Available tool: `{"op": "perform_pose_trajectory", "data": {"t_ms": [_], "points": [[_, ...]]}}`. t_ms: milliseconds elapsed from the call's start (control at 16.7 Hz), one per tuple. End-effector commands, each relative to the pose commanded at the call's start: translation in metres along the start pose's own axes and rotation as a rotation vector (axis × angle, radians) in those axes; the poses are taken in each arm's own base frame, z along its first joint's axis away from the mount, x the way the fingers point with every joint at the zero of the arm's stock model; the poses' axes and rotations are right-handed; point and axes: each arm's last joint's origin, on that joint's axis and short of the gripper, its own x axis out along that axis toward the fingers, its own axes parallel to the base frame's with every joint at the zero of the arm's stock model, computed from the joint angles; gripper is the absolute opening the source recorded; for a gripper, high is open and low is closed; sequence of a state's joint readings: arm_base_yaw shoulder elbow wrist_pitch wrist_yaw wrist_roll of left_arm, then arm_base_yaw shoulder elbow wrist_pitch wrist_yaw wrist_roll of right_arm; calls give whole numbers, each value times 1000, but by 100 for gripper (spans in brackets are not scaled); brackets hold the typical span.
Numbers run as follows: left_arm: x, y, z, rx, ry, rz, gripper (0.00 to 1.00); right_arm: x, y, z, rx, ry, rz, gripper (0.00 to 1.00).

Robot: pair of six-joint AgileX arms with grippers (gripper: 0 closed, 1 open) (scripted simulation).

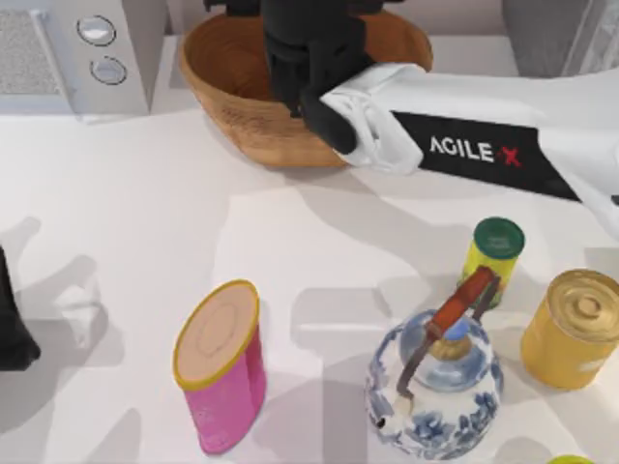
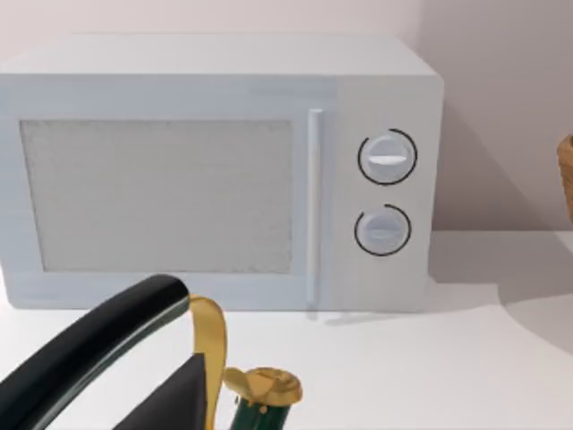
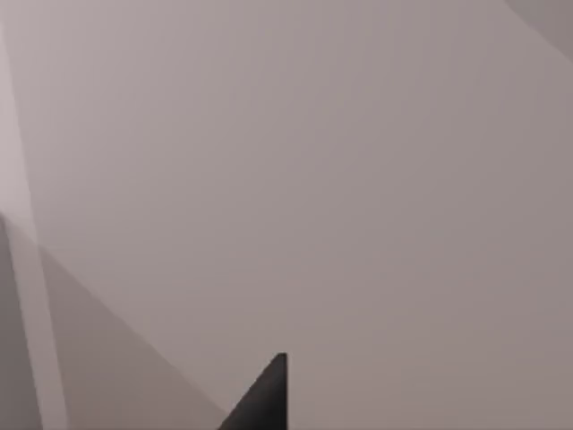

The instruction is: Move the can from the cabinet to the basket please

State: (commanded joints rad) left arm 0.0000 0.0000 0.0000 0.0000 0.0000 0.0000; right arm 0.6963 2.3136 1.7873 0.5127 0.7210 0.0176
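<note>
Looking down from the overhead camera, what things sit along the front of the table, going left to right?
Pink canister with yellow rim → blue-and-white teapot → yellow tin with gold lid. The slim yellow bottle with green cap stands just behind, between teapot and tin.

Pretty bright and even overall, the white bench (image 1: 145, 193) nearly washes out up top. Shadows are soft grey and overlap, falling in several directions, so there's more than one light. You get a gold sheen on the yellow tin (image 1: 573, 329) lid and small highlights on the teapot (image 1: 433, 382). The right wrist view is mostly soft grey.
</note>
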Motion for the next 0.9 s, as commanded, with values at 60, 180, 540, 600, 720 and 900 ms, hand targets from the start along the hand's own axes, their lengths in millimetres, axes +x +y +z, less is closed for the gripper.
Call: {"op": "perform_pose_trajectory", "data": {"t_ms": [60, 180, 540, 600, 720, 900], "points": [[0, 0, 0, 0, 0, 0, 100, 0, 0, 0, 0, 0, 0, 98], [0, 0, 0, 0, 0, 0, 100, 0, 0, 0, 0, 0, 0, 100], [0, 0, 0, 0, 0, 0, 100, 0, 0, 0, 0, 0, 0, 100], [0, 0, 0, 0, 0, 0, 100, 0, 0, 0, 0, 0, 0, 100], [0, 0, 0, 0, 0, 0, 100, 0, 0, 0, 0, 0, 0, 100], [0, 0, 0, 0, 0, 0, 100, 0, 0, 0, 0, 0, 0, 100]]}}
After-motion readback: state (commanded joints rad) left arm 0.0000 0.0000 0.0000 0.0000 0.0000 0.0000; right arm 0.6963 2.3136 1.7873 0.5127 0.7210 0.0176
